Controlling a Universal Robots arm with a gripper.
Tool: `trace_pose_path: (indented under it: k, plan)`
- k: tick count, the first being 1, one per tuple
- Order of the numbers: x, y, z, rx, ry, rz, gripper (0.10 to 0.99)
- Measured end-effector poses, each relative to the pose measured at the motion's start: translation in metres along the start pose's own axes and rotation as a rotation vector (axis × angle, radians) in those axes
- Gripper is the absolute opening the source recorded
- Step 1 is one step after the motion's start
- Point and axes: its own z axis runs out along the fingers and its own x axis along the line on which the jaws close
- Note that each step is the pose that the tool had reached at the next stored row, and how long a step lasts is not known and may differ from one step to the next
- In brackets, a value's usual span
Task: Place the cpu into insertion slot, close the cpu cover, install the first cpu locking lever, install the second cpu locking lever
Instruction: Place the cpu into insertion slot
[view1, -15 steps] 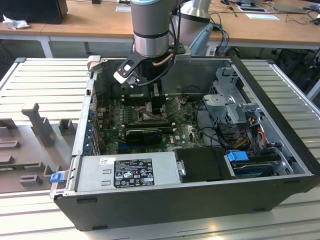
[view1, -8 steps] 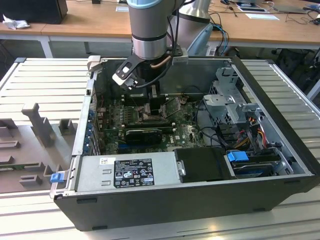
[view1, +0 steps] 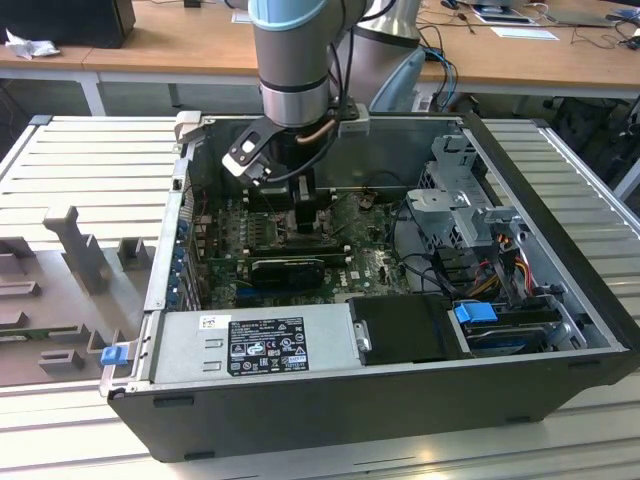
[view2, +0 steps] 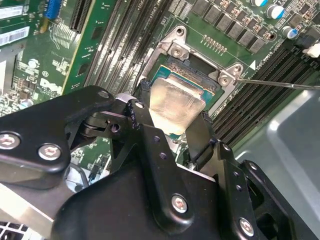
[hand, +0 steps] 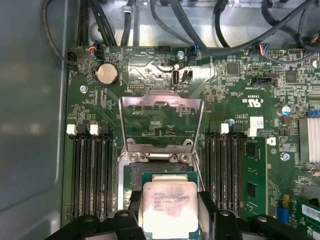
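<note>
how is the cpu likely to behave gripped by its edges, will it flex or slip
The cpu looks like a flat plate with a metal top, so it is probably stiff and unlikely to flex. The gripper holds it only by thin opposite edges, so the smooth metal could let it slip or tilt.

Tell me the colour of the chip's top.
Pale silver-beige; the chip shows best in the first wrist view.
</note>
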Motion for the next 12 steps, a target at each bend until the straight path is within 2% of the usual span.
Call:
trace_pose_path:
  k: [7,12]
  plan:
    - [0.003,-0.0013,0.0121,0.0,0.0009,0.0,0.529]
    - [0.0053,-0.0017,0.0162,0.0,0.0008,0.001,0.529]
